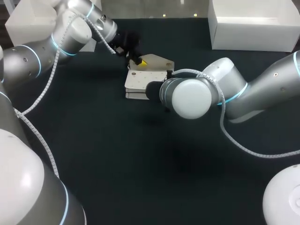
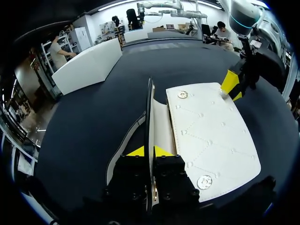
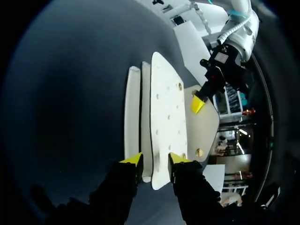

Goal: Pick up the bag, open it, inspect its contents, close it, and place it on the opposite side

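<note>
Pinching a thin upright edge of the bag (image 2: 211,136), the left gripper (image 2: 149,151) has both yellow tips pressed on it from either side. The right gripper (image 3: 155,160) straddles the stacked layers at the opposite end, tips touching both faces: clamped. The bag lies near the middle of the table (image 1: 140,164), between the arms.

Judgement: light, semi-stiff panels, smooth skin, may slip. Hold it by the edges, not the broad faces.

The left wrist view shows the metal studs (image 2: 204,182). The head view hides the right gripper under its own wrist.
</note>
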{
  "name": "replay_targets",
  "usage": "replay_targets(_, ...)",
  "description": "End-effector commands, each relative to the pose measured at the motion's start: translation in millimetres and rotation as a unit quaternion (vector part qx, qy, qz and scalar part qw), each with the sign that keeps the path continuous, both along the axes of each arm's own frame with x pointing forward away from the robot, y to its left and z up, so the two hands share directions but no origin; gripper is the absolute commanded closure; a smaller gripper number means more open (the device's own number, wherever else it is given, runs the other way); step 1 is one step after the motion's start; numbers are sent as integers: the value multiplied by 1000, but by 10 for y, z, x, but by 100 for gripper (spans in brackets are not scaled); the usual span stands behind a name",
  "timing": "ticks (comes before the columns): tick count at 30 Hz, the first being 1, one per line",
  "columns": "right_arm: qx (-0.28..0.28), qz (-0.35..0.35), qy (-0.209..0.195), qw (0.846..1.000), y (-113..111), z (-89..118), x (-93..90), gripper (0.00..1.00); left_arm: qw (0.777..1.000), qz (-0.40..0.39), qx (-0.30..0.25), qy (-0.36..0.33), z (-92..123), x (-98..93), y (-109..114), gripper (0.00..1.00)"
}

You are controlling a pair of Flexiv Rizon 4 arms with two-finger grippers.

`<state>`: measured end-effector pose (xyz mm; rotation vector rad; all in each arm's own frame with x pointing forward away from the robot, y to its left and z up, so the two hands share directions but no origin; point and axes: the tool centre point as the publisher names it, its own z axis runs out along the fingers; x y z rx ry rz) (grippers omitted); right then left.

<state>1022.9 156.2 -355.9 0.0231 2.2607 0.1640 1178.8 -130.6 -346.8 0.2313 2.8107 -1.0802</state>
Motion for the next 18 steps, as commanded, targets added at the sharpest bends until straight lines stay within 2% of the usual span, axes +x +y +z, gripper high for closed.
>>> replay_targets(1,7,2,-18,1000,-64,156,-103,0,1000,3,-2,-6,152,-39,38,100)
replay_targets(10,17,4,-6,1000,-96,560,-264,0,1000,16,-4,-20,471,-89,68,100)
replay_targets(15,6,-7,2,1000,-104,727,-284,0,1000,17,-4,-21,698,-173,81,100)
replay_targets(18,2,-9,5,1000,-105,819,-273,36,1000,17,-4,-23,831,-247,89,100)
